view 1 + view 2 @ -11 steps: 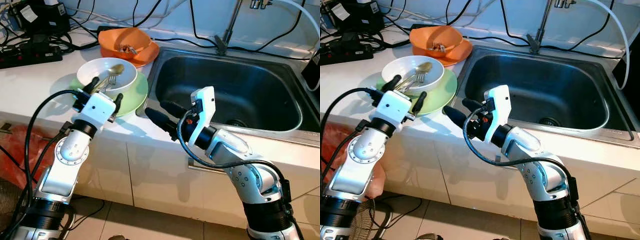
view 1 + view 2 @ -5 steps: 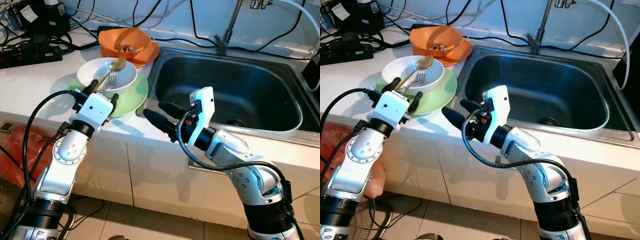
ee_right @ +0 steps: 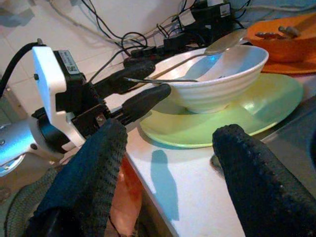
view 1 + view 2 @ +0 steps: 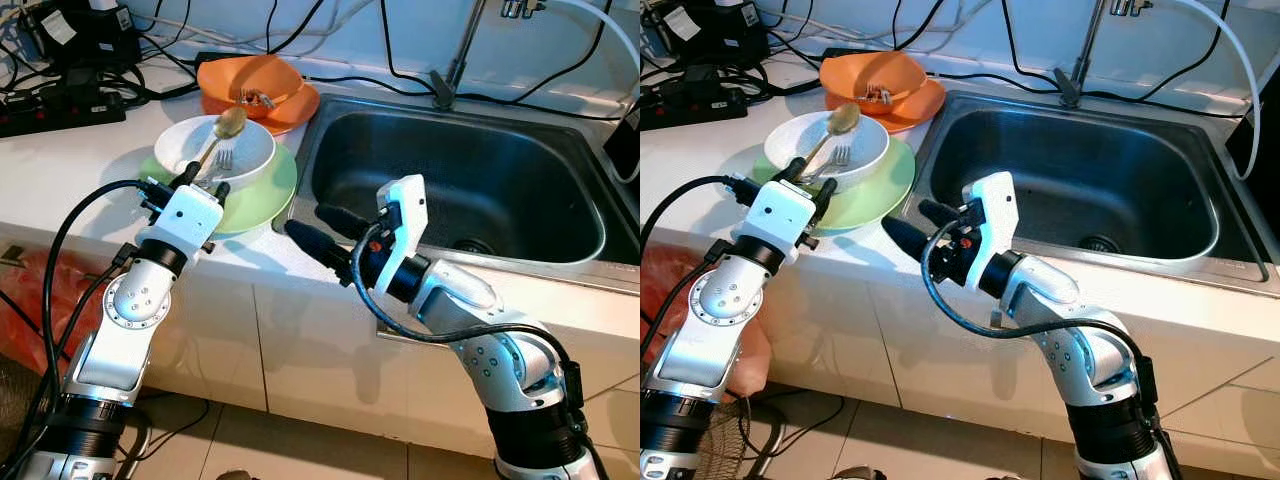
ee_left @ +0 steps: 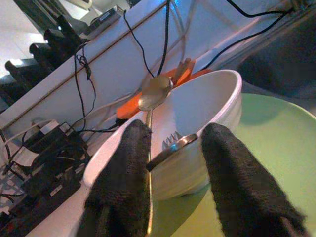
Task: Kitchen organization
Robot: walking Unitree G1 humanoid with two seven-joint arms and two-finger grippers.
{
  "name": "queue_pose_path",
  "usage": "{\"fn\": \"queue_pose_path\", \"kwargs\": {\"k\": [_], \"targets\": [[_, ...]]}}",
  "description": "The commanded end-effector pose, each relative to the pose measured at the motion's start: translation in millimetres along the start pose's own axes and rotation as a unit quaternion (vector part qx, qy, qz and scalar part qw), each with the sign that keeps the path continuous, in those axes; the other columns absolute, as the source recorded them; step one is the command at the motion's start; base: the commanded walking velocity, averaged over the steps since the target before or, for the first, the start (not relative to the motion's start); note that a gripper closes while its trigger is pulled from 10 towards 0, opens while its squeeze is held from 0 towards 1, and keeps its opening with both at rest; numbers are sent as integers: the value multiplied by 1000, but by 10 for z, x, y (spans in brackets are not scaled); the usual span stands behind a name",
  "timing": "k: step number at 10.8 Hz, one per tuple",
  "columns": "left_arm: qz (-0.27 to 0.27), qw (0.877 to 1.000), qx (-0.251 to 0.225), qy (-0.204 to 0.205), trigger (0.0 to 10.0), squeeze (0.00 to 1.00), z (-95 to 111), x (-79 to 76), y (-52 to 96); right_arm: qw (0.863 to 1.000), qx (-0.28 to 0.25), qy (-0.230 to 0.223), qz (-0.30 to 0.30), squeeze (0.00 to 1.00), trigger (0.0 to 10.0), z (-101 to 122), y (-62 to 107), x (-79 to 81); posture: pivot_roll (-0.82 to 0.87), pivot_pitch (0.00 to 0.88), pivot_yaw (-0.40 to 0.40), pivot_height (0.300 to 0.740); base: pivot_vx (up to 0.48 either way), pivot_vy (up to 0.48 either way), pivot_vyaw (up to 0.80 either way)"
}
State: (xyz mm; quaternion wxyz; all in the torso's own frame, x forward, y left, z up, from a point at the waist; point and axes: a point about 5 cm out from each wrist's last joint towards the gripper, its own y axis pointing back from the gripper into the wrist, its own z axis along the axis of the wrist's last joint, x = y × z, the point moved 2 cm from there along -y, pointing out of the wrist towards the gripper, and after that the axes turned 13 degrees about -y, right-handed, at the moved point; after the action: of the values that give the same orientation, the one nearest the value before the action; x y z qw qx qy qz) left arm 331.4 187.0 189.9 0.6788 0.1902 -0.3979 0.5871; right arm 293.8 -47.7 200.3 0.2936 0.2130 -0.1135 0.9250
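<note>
1. I see a white counter with a steel sink just beyond the right gripper
2. A green plate lies ahead of the left gripper, an orange plate farther beyond, and power strips near it

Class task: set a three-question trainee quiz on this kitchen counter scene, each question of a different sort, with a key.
1. True or false: the white ribbed bowl sits on the pale green plate.
2. What lies in the white bowl? A) spoon and fork B) knife C) cup
3. Fill in: the left gripper reaches toward the ____; the right gripper hovers beside the steel sink.

Key: 1 true; 2 A; 3 handles of the cutlery.
</note>
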Motion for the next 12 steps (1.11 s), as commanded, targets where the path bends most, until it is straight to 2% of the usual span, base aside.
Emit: {"fn": "queue_pose_path", "kwargs": {"k": [1,2,3,10,12], "targets": [[6,1000,-5,-3,1059,0,19,43,-31,1000,4,0,5,0,10000,-9,26,23,117,66,-36,740,0,0,0],[8,1000,-7,-5,4196,0,28,48,-31,1000,4,0,4,0,10000,-11,28,25,118,68,-38,740,0,0,0],[14,1000,-11,-9,10000,0,48,73,-34,1000,4,-1,5,0,10000,-17,25,26,118,68,-38,740,0,0,0],[33,999,-23,-18,10000,0,115,174,-63,1000,3,2,5,0,10000,-20,7,32,118,67,-39,740,0,0,0],[42,998,-31,-22,10000,0,167,256,-103,1000,1,5,5,0,10000,-9,1,33,118,65,-41,740,0,0,0]]}}
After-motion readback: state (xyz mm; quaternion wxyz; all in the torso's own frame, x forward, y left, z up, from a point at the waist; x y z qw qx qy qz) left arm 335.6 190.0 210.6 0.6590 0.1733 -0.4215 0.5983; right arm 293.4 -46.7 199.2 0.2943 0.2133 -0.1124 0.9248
